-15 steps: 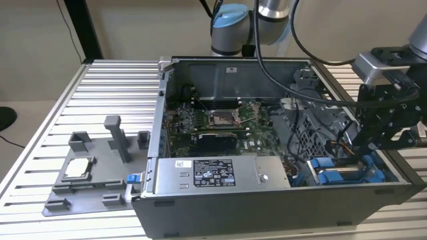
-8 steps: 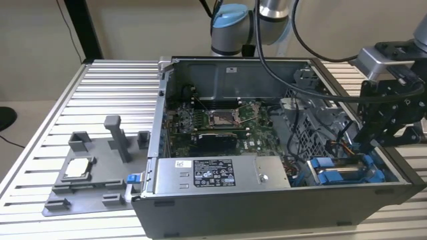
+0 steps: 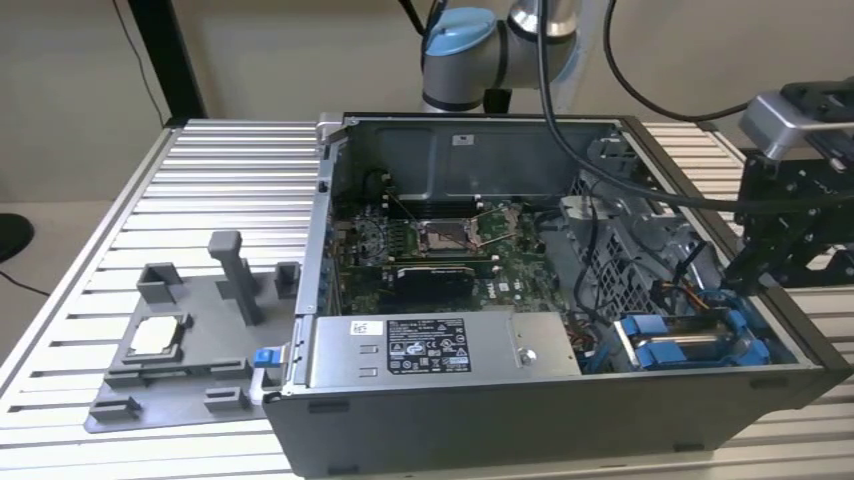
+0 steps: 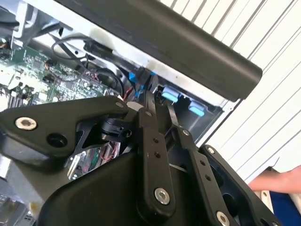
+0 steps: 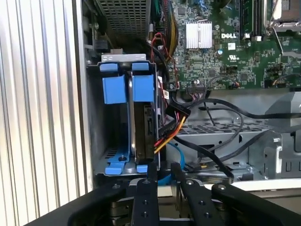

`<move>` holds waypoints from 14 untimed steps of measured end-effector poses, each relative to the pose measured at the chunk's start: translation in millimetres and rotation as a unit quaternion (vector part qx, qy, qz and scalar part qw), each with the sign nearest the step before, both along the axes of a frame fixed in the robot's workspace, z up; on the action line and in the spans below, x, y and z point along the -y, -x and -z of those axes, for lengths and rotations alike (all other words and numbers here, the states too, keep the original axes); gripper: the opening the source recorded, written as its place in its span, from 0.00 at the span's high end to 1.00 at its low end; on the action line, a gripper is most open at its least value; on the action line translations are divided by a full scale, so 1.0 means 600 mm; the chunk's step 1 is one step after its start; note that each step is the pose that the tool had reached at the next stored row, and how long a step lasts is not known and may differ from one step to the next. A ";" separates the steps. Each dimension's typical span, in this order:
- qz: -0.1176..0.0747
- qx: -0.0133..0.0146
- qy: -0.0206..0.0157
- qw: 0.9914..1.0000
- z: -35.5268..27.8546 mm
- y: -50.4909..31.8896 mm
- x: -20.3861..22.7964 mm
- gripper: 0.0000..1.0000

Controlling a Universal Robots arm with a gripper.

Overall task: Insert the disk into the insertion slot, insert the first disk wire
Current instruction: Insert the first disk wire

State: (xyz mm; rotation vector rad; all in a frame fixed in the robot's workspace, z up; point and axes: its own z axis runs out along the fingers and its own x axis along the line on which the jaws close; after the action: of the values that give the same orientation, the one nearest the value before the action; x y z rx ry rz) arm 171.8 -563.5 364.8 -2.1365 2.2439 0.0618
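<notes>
Disk [image 5: 143,126] seated in the insertion slot [image 5: 107,162], at a corner of the computer case [image 3: 534,420] on the surface [image 3: 214,160].
Tool [image 5: 163,168] hangs at the slot's end, narrowly spread, pinching nothing; the wire plug [image 5: 178,113] sits just beside the disk's edge, and the loose black cables [image 5: 221,141] nearby could snag or skew it.
</notes>
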 end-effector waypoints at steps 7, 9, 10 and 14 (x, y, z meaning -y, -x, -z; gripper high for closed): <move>0.000 0.003 -0.037 0.999 0.003 -0.006 -0.0001 0.00; 0.001 0.003 -0.037 0.999 0.004 -0.007 0.0001 0.00; 0.001 0.003 -0.037 0.999 0.006 -0.008 0.0001 0.00; 0.003 0.003 -0.037 0.999 0.013 -0.008 0.0001 0.00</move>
State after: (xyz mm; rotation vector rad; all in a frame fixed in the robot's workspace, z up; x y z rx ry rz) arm 176.6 -563.5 356.7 -2.0905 2.2078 0.1356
